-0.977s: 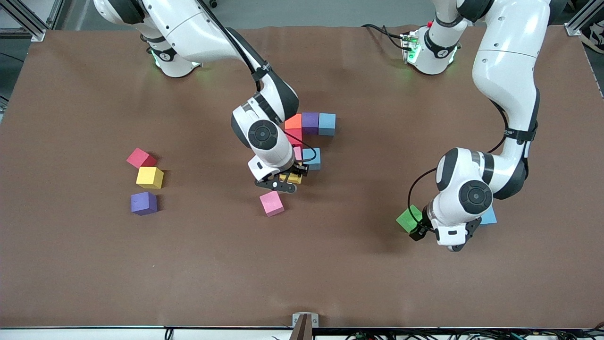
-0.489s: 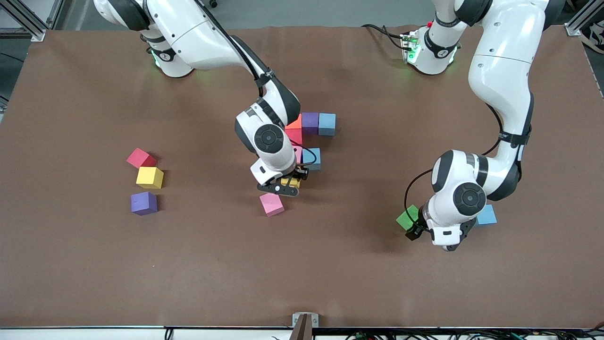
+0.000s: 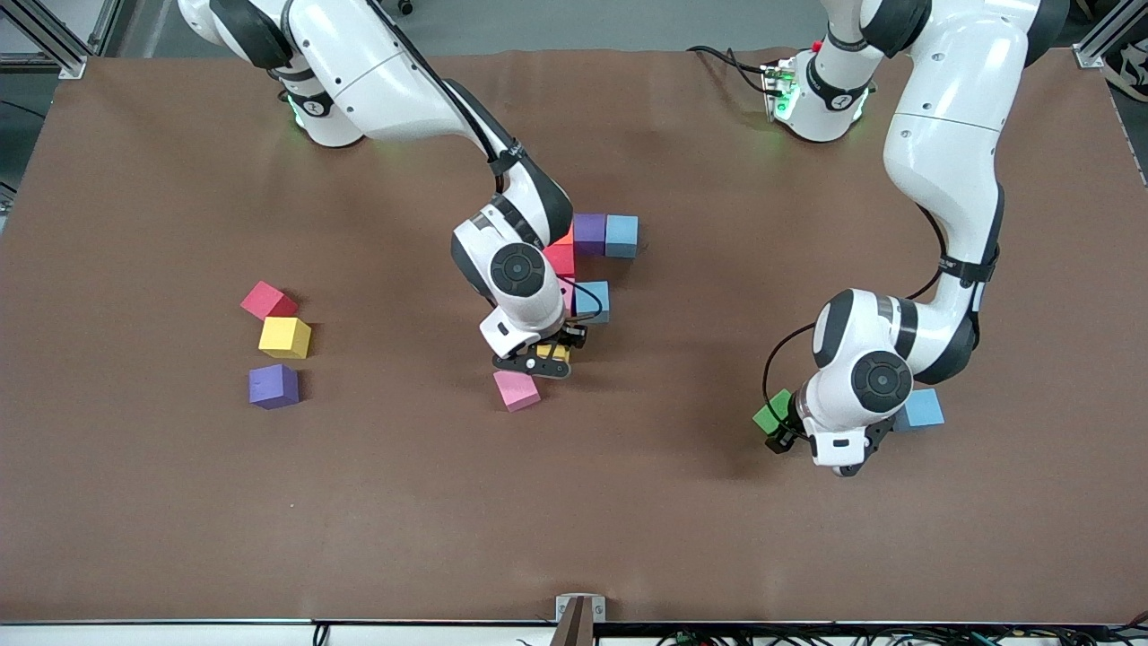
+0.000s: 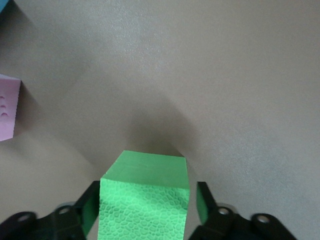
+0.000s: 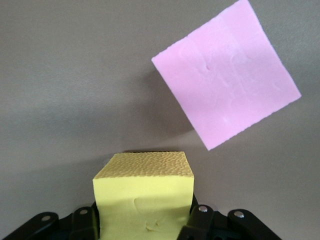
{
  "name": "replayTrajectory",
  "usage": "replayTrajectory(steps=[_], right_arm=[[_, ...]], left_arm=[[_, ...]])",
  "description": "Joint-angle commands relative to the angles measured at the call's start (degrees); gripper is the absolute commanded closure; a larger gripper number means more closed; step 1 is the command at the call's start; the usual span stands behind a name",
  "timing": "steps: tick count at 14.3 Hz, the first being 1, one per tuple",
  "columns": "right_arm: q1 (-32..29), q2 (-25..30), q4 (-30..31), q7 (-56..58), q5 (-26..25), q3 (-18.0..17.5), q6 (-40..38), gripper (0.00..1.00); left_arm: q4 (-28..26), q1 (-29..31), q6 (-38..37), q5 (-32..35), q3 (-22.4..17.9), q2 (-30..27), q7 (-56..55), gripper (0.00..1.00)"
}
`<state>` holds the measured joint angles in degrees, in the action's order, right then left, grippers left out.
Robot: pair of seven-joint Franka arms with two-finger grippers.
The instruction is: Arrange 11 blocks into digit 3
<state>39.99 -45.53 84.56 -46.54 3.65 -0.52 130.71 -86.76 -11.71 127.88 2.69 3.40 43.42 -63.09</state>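
Right gripper (image 5: 145, 220) clamps a yellow block (image 5: 144, 197) — left gripper (image 4: 145, 215) is closing on a green block (image 4: 144, 200).

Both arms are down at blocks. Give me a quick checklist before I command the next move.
1. Held yellow block gripped by the right gripper: ok.
2. Loose pink block apart from the held yellow block: ok.
3. Held yellow block lined up against the part-built figure: cannot tell, the right arm hides the joint.
4. Green block centred in the left gripper: ok.
5. Left gripper's hold on the green block firm: not yet, still closing.
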Motion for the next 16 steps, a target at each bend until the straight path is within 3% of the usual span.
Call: replayTrajectory(steps=[1,3,4,10,16], right_arm=[[0.1,-0.7,-1.1,-0.2,-4.0,0.1,0.1,0.7],[0.4,-0.7,-0.8,0.8,-4.1,0.0,-0.1,0.7],[0.5,-0.7,-0.7,1.3,-4.1,0.0,-0.1,0.7],[2.6,-0.7,-0.4,5.4,-4.9,0.0,-0.4,0.7],[1.6,-0.5,-0.4,9.6,-5.8,0.0,-2.2,0.7]], left_arm=[[0.2,0.1,-0.8,-1.7,1.5,-0.5,-1.2,0.59],[0.2,-0.1,-3.2,-1.8,2.7,-1.5,-9.6,0.83],[0.1,-0.7,-3.5,-1.6,2.8,-2.1,-13.0,0.88],[-4.7,-4.6,-6.2,-1.8,2.8,-7.4,-30.0,0.89],[-14.4,-5.8,-2.6,-1.9,6.5,-12.3,-41.4,0.87]])
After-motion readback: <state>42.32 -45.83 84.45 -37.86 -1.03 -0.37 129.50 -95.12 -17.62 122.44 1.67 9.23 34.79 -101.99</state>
